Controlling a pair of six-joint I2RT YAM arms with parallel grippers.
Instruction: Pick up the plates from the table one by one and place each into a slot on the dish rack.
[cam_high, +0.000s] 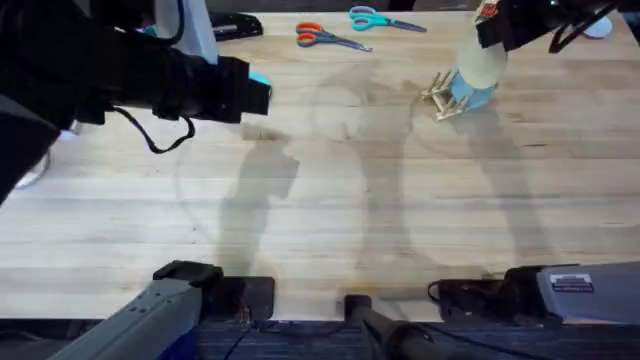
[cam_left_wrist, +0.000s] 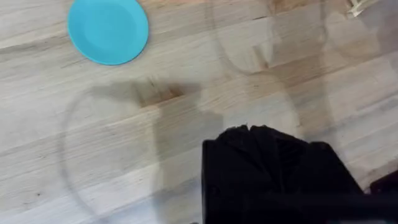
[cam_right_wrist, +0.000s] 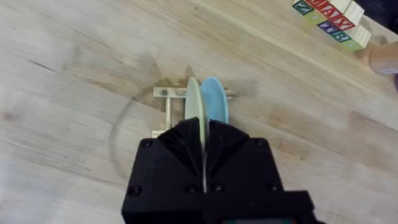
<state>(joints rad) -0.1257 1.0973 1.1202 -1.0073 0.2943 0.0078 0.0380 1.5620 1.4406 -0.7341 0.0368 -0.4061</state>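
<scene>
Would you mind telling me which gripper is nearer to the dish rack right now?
Right. The right gripper holds a pale yellow plate directly over the dish rack; the left gripper hangs far across the table by the teal plate.

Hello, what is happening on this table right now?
The right gripper holds a pale yellow plate on edge over the dish rack, beside a light blue plate already standing there. The teal plate lies flat on the table, and the left gripper hovers near it.
</scene>
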